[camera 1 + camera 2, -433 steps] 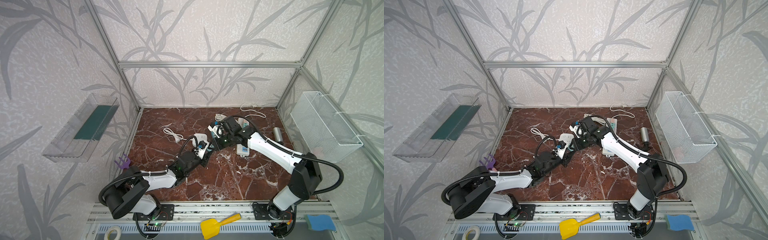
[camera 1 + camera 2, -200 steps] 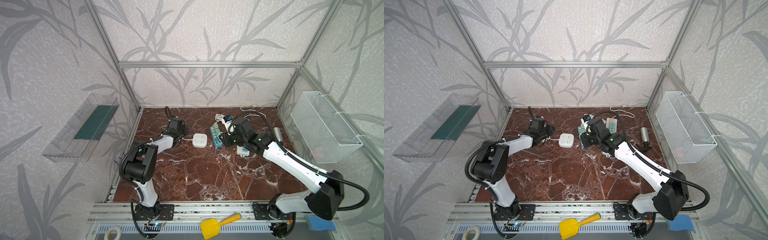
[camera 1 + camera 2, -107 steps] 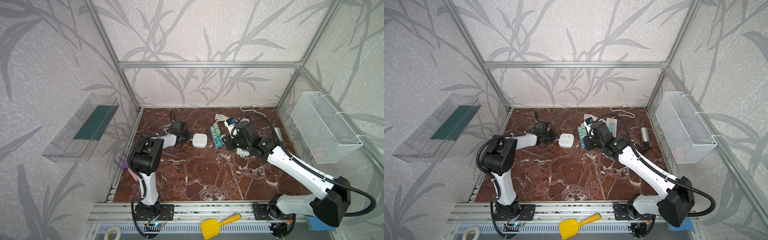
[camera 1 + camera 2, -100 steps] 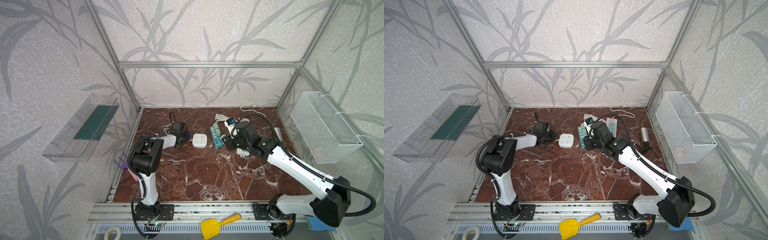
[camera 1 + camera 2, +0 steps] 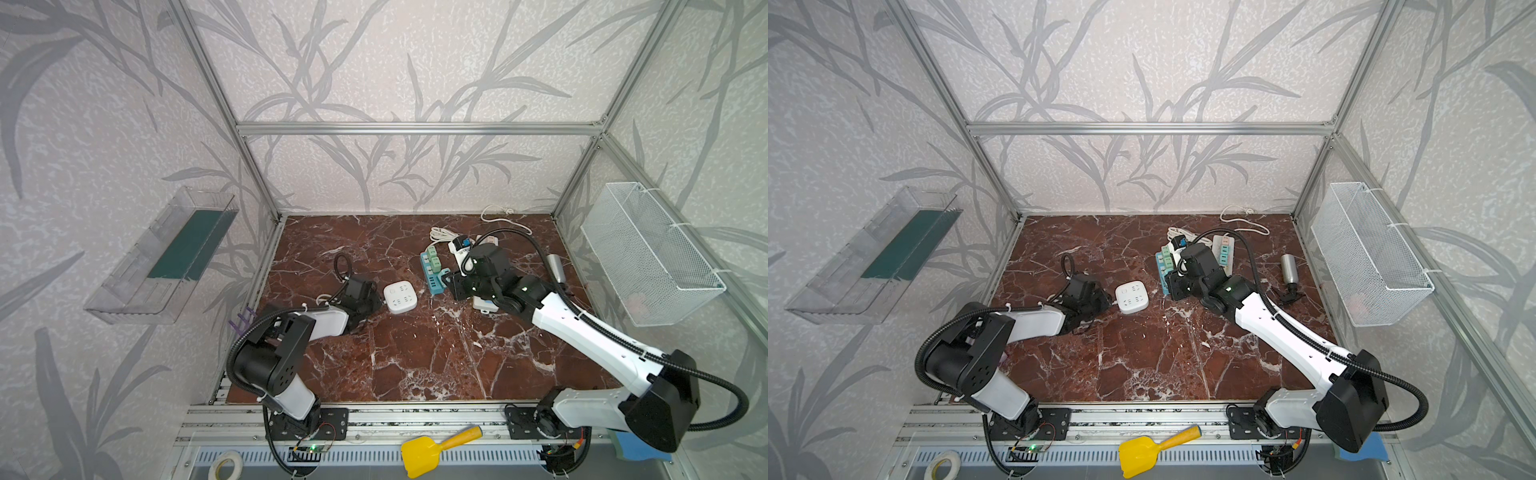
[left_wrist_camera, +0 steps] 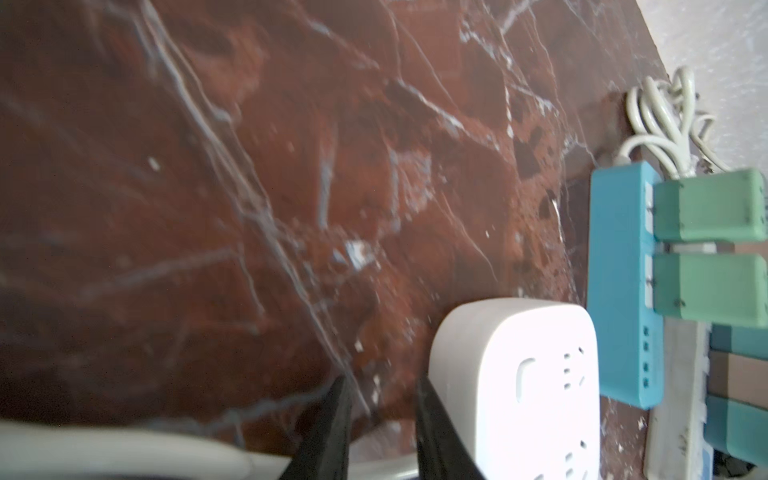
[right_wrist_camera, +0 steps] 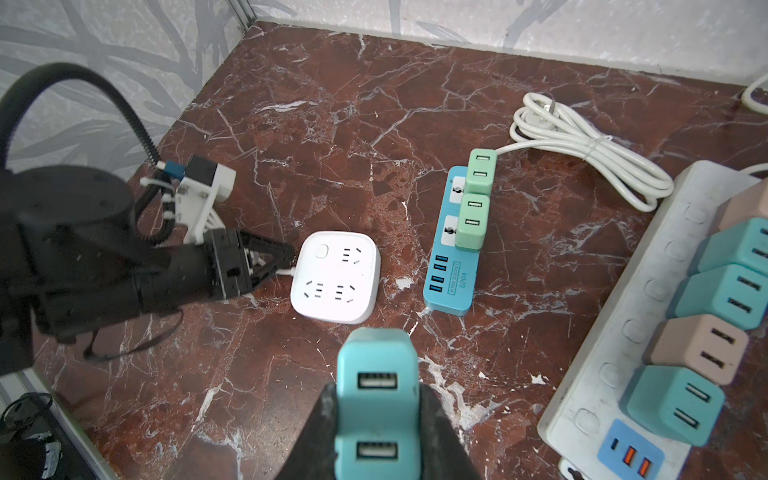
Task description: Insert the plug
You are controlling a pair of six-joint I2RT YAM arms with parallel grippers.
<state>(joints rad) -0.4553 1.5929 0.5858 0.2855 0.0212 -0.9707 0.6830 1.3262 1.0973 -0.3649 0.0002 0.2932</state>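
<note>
My right gripper is shut on a teal two-port plug and holds it above the floor, beside the blue power strip. In a top view the right gripper hangs at that strip's near end. A white square socket block lies flat at mid-floor and also shows in the right wrist view. My left gripper sits at its left edge, jaws part open by the block's white cord. From the left wrist, its dark fingers touch the block.
The blue strip carries two green plugs. A long white strip holds several teal and pink plugs. A coiled white cable lies behind, and a silver cylinder to the right. A wire basket hangs on the right wall.
The left gripper has come down from above mid-floor to the white block's left edge, its arm folding lower. The right gripper with the teal plug has moved to the right and a little up.
</note>
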